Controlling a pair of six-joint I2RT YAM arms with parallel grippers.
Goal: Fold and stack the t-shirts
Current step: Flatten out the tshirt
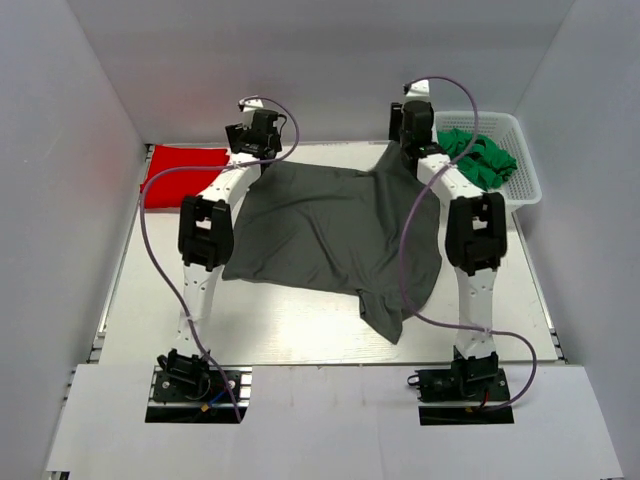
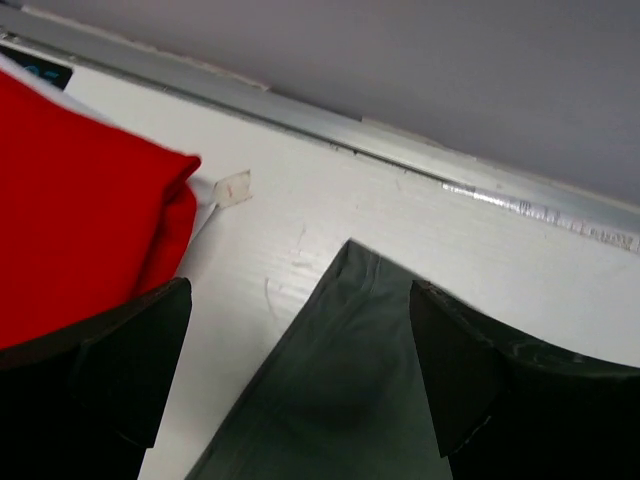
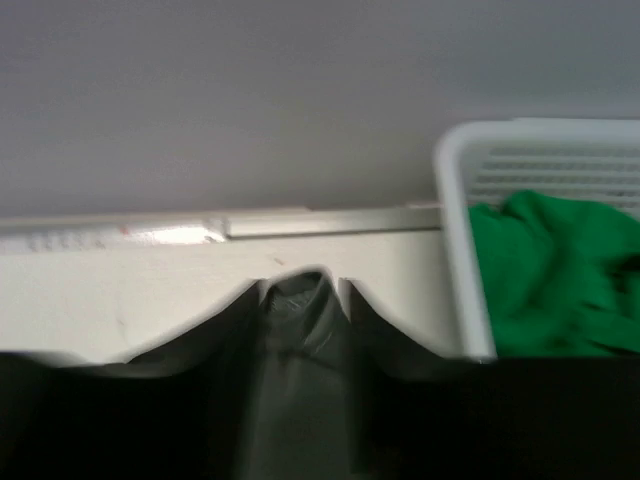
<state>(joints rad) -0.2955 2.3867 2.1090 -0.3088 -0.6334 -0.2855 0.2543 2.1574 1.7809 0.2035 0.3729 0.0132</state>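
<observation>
The grey t-shirt [image 1: 330, 230] is spread across the bench [image 1: 300, 325], seemingly for folding. At its far corners the left jaws are held wide open over loose cloth, while the right jaws are partly open. The red t-shirt [image 1: 180, 172] is kept folded far left, presumably as stack base.

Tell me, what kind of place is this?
Likely a robot test booth: plain white walls box in a white table, two robot arms are bolted on, and a basket holds cloth.

Red t-shirt [image 2: 80, 190] cut off at left edge, green cloth [image 3: 545, 280] blurred, cropped right
</observation>
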